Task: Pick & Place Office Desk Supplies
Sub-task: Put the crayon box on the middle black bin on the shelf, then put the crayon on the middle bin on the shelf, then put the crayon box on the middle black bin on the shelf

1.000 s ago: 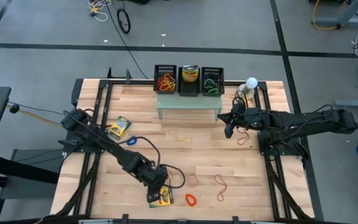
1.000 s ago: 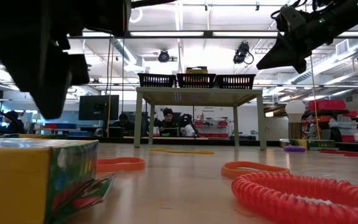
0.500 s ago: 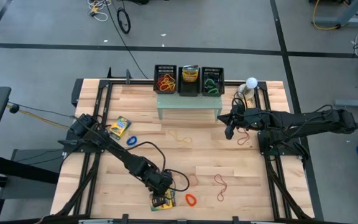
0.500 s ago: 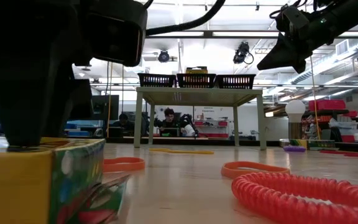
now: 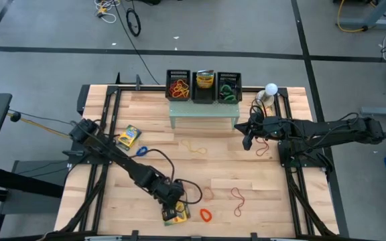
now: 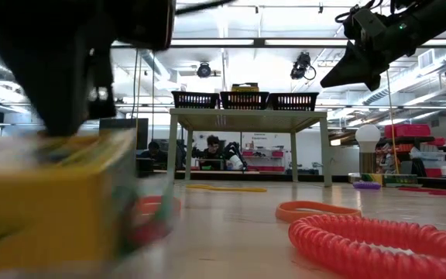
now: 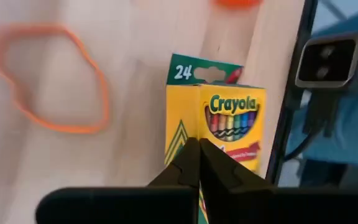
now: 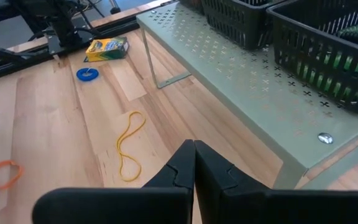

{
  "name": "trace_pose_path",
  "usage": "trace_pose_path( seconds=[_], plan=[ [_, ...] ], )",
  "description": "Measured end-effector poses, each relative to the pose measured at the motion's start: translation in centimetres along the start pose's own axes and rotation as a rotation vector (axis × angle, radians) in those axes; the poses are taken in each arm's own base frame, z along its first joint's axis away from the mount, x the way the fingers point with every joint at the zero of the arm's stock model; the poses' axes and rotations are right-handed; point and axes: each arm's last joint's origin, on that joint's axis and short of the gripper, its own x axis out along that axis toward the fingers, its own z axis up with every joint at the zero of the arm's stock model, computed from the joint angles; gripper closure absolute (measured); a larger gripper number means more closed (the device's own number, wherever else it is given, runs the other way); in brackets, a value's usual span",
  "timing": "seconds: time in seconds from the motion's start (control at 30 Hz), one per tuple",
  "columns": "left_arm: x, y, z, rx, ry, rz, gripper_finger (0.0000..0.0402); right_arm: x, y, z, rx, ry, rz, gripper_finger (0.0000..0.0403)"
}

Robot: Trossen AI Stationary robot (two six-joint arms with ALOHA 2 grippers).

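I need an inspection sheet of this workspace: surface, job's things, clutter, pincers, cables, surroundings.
Surface: wooden table, bare planks between items.
Job's things: crayon box at the near edge under the left pincer; second crayon box on the left; orange band, yellow band, blue band loose; three black baskets on the pale green stand.
Clutter: white ball-topped object.
Pincers: left pincer shut over the box; right pincer shut, raised near the stand.
Cables: black cable on the floor.
Surroundings: people seated behind, low view.

The yellow box (image 7: pixel 219 134) reads "Crayola" and "24".
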Motion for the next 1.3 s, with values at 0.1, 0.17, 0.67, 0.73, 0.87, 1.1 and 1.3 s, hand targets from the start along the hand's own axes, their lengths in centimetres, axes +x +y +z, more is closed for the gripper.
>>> trace_pose_path(
  seconds=[0.1,0.17,0.67,0.73,0.87,1.1,1.3],
  plan=[
    [-1.6,-0.1,0.3,0.0,-0.065,0.04,0.0399,0.0,0.0,0.0,0.0,0.0,0.0,0.0396],
    [-2.8,-0.2,0.5,0.0,-0.114,0.067,0.0399,0.0,0.0,0.0,0.001,-0.001,0.001,0.0396],
    [-7.8,0.7,2.6,0.037,-0.351,0.187,0.04,0.0,0.1,0.1,0.109,0.002,0.034,0.0396],
    [-7.6,0.8,2.2,0.047,-0.306,0.192,0.0399,0.2,0.3,-0.1,0.176,0.039,0.087,0.0396],
    [-7.3,0.6,1.2,0.079,-0.247,0.215,0.0399,1.5,1.4,-1.2,0.259,0.181,0.186,0.0376],
    [-5.3,2.4,-1.9,0.045,-0.286,0.026,0.04,4.3,4.5,-3.9,0.304,0.376,0.234,0.0313],
    [-6.0,5.1,-4.1,0.024,-0.351,-0.082,0.0386,5.7,9.9,-3.5,0.377,0.448,0.247,0.0275]
  ],
)
